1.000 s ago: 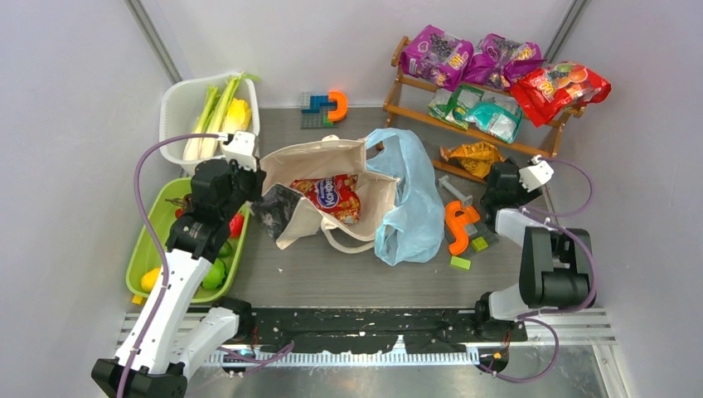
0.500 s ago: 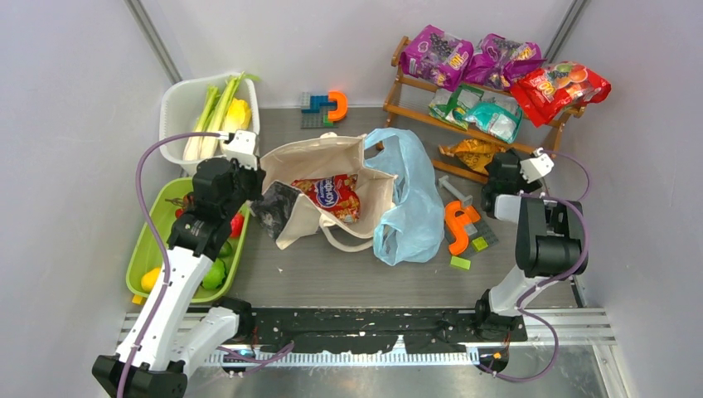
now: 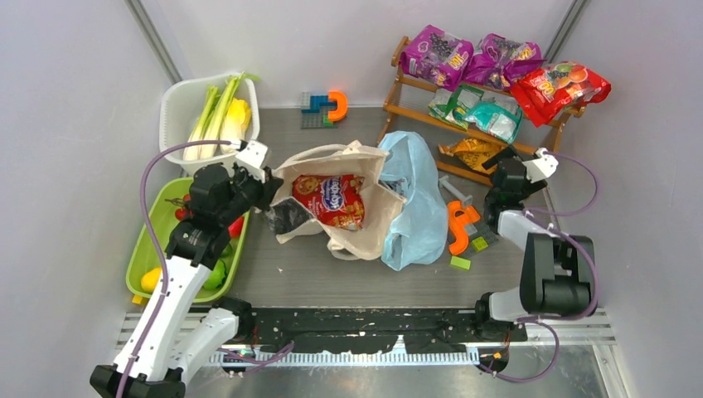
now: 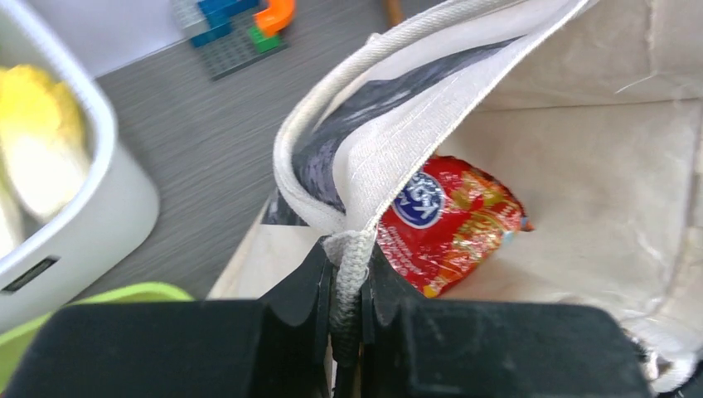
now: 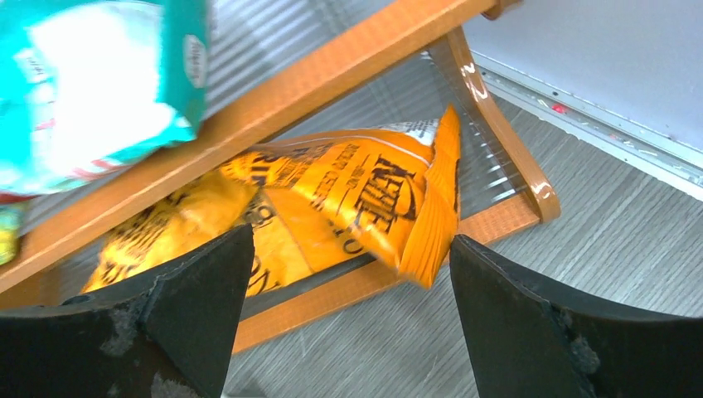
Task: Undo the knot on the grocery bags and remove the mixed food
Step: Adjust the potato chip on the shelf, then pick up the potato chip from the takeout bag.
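Observation:
The cream canvas tote (image 3: 369, 225) lies open on the table with a red snack packet (image 3: 329, 199) inside. My left gripper (image 3: 267, 192) is shut on the tote's woven strap at its rim (image 4: 348, 249) and holds that edge up; the red packet (image 4: 452, 220) lies just beyond my fingers. The light-blue plastic bag (image 3: 419, 199) lies slumped against the tote's right side; no knot shows on it. My right gripper (image 3: 500, 170) is open, its jaws on either side of an orange snack packet (image 5: 348, 199) on the rack's bottom shelf, not touching it.
A white tub (image 3: 170, 99) at the back left holds green-white stalks and a yellow vegetable. A green tray (image 3: 153, 232) with small fruits sits under my left arm. A wooden rack (image 3: 395, 79) holds purple, teal and red packets. Orange toy blocks (image 3: 458, 225) lie right of the blue bag.
My left gripper has pulled the tote's rim a little to the right, so the tote shifted slightly right with the blue bag. My right gripper has swung towards the rack.

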